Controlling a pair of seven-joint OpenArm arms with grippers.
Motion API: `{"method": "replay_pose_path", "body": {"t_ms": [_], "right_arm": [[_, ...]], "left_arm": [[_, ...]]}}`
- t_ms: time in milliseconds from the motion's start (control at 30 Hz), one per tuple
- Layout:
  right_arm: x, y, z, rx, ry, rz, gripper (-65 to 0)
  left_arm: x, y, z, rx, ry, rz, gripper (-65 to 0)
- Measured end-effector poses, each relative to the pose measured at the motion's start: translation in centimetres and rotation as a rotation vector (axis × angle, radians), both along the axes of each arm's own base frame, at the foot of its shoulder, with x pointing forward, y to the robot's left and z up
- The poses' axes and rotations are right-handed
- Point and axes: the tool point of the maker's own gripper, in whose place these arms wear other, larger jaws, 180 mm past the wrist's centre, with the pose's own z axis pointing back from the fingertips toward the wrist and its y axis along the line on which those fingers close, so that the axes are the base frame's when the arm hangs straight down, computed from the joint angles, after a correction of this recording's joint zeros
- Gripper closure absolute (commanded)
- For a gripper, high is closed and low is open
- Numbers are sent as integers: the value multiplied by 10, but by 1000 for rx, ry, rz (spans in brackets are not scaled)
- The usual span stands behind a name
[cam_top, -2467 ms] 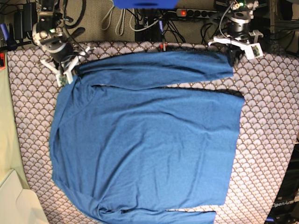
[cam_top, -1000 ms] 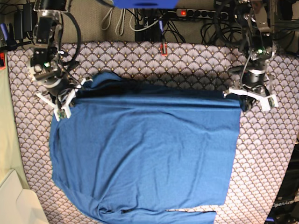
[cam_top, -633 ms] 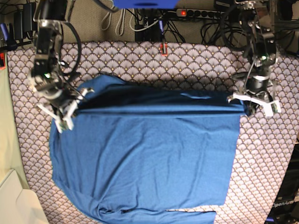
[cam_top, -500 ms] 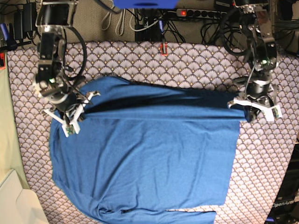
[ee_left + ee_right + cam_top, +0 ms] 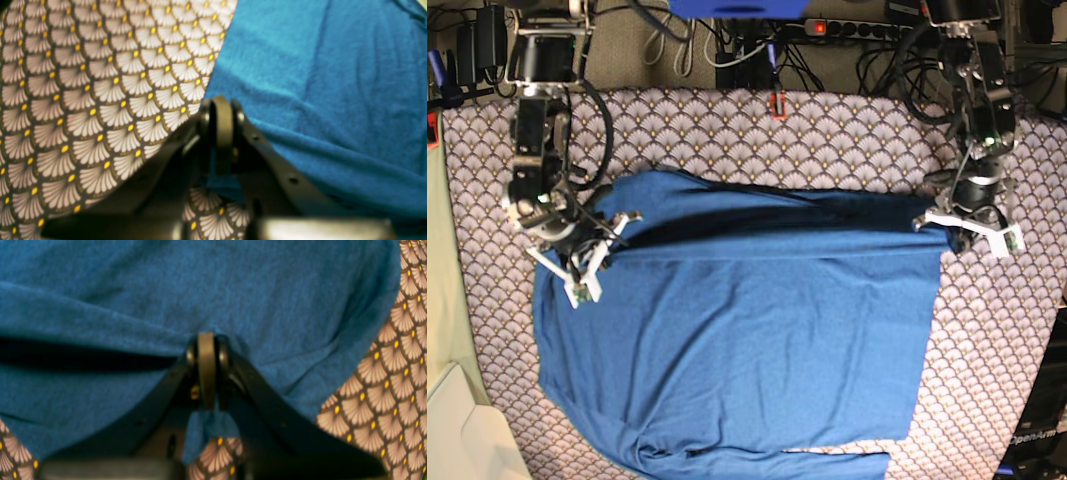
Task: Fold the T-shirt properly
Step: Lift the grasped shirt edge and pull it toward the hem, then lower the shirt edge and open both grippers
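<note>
Table [image 5: 847,130] covered in fan-patterned cloth; cables and a power strip [image 5: 852,28] behind. One blue T-shirt [image 5: 737,340] spread flat, far edge lifted. Two arms: left fingers [image 5: 220,126] pinched on one end of its lifted edge, right fingers [image 5: 206,368] pinched on the other.

The T-shirt [image 5: 737,330] covers most of the patterned tablecloth [image 5: 847,130], leaving bare strips along the frame's top and right. Cables [image 5: 727,45] crowd the upper edge. A pale box [image 5: 462,440] blocks the lower left corner.
</note>
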Motion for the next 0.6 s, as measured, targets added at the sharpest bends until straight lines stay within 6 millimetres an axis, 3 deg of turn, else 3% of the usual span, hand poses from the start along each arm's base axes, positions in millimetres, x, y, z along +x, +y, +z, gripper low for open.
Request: {"method": "replay_pose_path", "body": {"t_ms": [300, 500, 600], "right_arm": [[0, 3, -7, 14, 2, 5, 0], [0, 3, -7, 14, 2, 5, 0], [0, 3, -7, 14, 3, 5, 0]], "left_arm": [[5, 2, -3, -7, 5, 9, -2], [10, 3, -2, -10, -2, 14, -92], [12, 6, -14, -23, 22, 24, -105]]}}
